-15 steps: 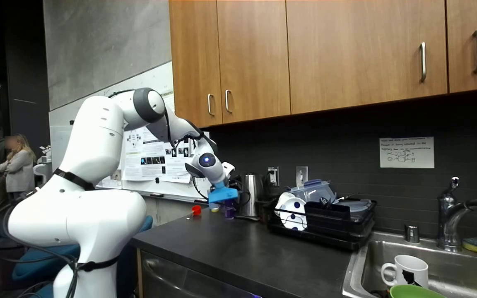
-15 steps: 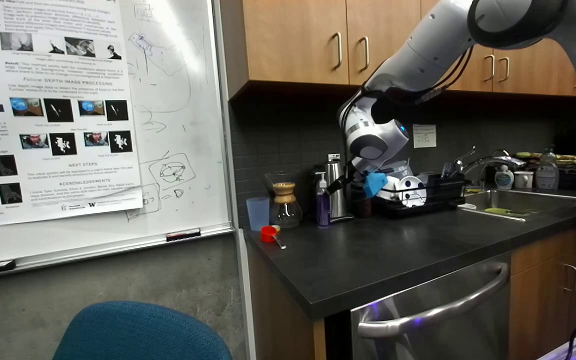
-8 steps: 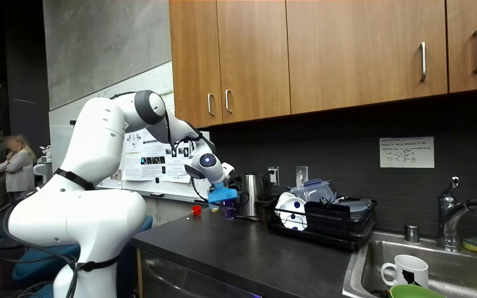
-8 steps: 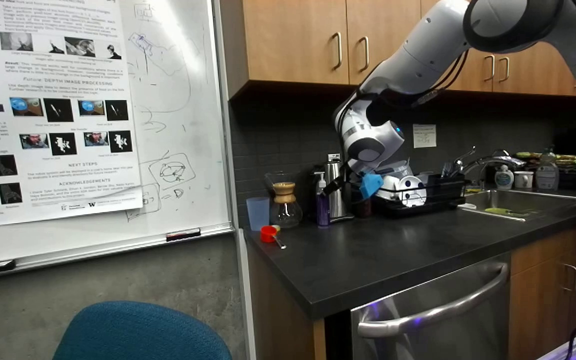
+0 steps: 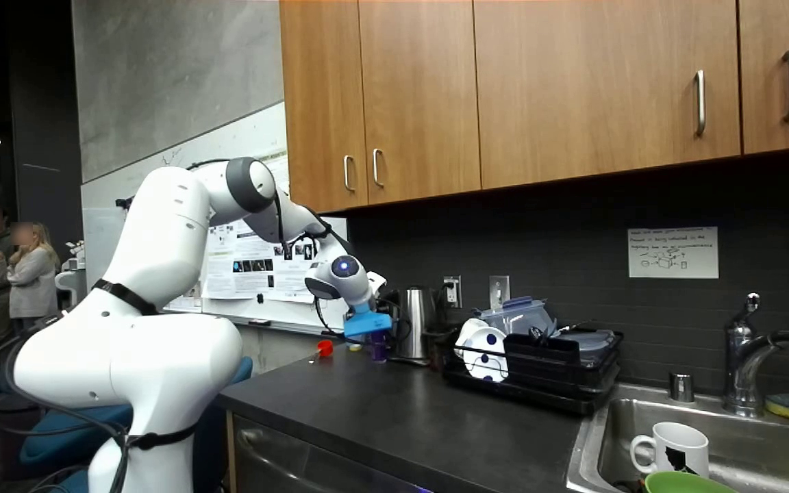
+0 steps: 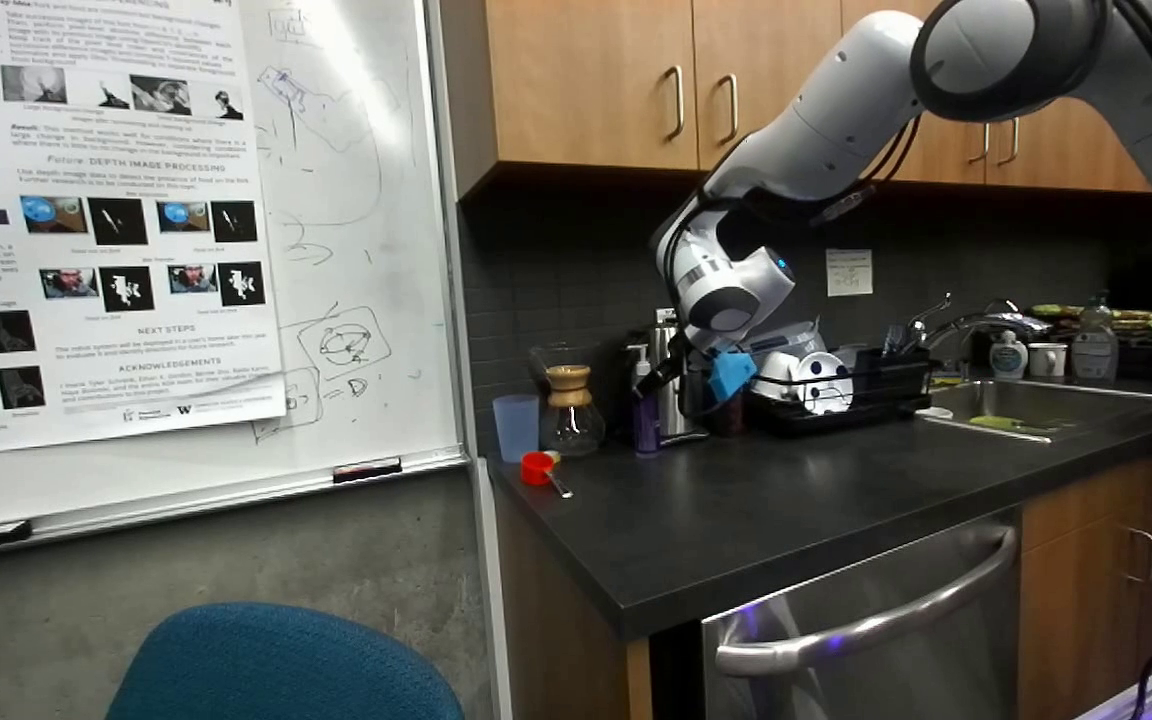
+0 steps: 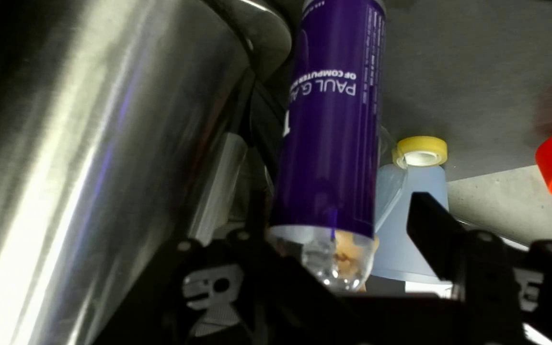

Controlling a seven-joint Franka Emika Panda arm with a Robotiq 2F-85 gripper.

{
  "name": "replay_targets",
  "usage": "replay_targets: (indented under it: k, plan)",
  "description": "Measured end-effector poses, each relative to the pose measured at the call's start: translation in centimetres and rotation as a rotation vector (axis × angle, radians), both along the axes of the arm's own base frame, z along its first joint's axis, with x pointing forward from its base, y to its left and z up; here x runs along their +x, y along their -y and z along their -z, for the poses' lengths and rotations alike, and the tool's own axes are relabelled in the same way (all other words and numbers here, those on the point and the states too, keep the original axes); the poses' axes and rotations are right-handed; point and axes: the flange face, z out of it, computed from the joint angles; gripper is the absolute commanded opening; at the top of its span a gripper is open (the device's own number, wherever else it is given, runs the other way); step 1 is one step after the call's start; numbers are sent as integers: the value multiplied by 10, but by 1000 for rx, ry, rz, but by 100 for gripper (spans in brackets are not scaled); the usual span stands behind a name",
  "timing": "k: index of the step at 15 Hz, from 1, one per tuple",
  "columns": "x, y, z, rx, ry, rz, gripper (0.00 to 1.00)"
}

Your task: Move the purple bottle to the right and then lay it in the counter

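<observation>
The purple bottle (image 6: 647,425) stands upright on the dark counter (image 6: 756,490), near its far left end. In the wrist view, which is upside down, the bottle (image 7: 331,124) fills the middle with its label inverted and its clear shoulder toward me. My gripper (image 7: 338,206) straddles it there, jaws apart. One finger sits close against the bottle's left side; whether it touches is too dark to tell. A visible gap separates the right finger (image 7: 431,230) from the bottle. In an exterior view, the black fingers (image 6: 652,380) reach the bottle's upper part. The blue mount (image 5: 367,323) partly covers the bottle (image 5: 379,348).
A steel canister (image 7: 113,158) stands very close beside the bottle. On the opposite side are a blue cup (image 6: 516,427), a glass carafe (image 6: 572,425), a tape roll (image 7: 422,151) and a red scoop (image 6: 537,468). A dish rack (image 5: 538,383) and sink (image 5: 593,445) lie further along.
The arm has come slightly lower, and in an exterior view the gripper has shifted a little left, onto the bottle's upper part. The bottle stays where it was.
</observation>
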Motion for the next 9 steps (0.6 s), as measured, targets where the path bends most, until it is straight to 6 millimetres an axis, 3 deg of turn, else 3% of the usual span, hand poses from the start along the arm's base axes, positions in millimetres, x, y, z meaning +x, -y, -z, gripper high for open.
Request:
replay_targets:
  k: [2,9]
  plan:
    - [2,-1,0,-3,-2,-2,28]
    - [3,-2,-2,-7,-2,1,27]
